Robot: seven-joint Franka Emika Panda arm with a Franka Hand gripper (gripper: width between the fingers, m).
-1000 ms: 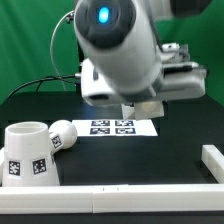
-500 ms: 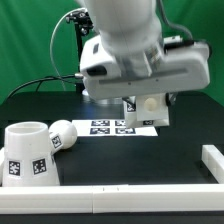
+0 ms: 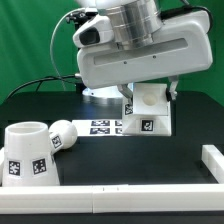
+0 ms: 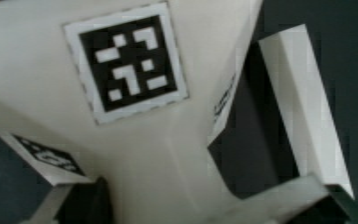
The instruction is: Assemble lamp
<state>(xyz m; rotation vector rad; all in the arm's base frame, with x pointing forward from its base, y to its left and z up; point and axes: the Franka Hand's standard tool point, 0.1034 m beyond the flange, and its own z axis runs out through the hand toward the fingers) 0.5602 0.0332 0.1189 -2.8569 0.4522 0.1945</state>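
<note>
My gripper (image 3: pixel 147 92) is shut on the lamp base (image 3: pixel 147 110), a blocky white part with square tags, and holds it above the table near the marker board (image 3: pixel 104 127). In the wrist view the base (image 4: pixel 149 110) fills the picture between my fingers, with the gripper (image 4: pixel 185 205) closed on it. The round-headed bulb (image 3: pixel 62 135) lies on the table at the exterior view's left. It rests against the large cone shade (image 3: pixel 25 152), which stands at the front left.
A white rail (image 3: pixel 212 160) runs along the table's right side and another (image 3: pixel 130 190) along its front edge. A green backdrop and cables are behind the arm. A long white bar (image 4: pixel 304 120) shows beside the base in the wrist view.
The arm has risen and turned. The base has shifted a little toward the exterior view's right and shows more fully. The shade and bulb have not moved.
</note>
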